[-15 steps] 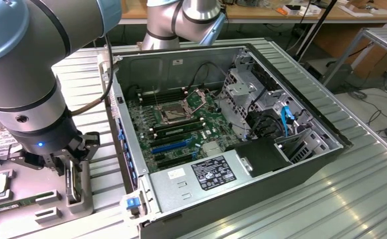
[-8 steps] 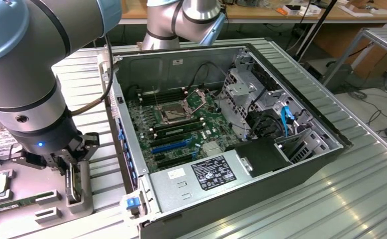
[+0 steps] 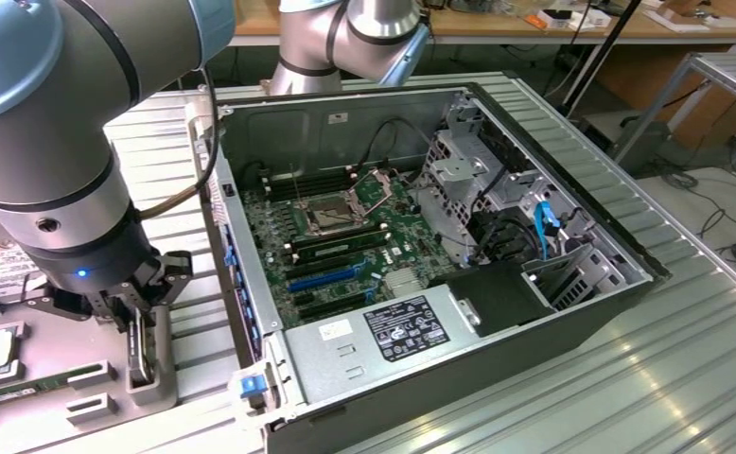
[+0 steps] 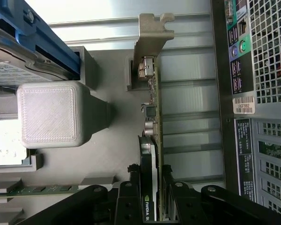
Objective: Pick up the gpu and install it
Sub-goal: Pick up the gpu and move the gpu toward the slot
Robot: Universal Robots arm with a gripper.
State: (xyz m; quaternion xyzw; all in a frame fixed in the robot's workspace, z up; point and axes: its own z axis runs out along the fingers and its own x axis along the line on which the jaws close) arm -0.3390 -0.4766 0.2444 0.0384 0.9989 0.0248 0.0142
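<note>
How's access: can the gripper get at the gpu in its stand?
Looks like yes. The gpu stands on edge with its top edge uncovered, and the gripper is on it, fingers either side and apparently closed on it. The grey block beside it stands apart.

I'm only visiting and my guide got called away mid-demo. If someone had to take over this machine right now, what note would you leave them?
Gripper: closed on the gpu, one finger on each face of the card.
Gpu: standing on edge in the grey holder, beside the open computer case, on the exterior view's left.
Done: card grasped.
Left: card not yet lifted out of the holder and not yet installed on the motherboard.
</note>
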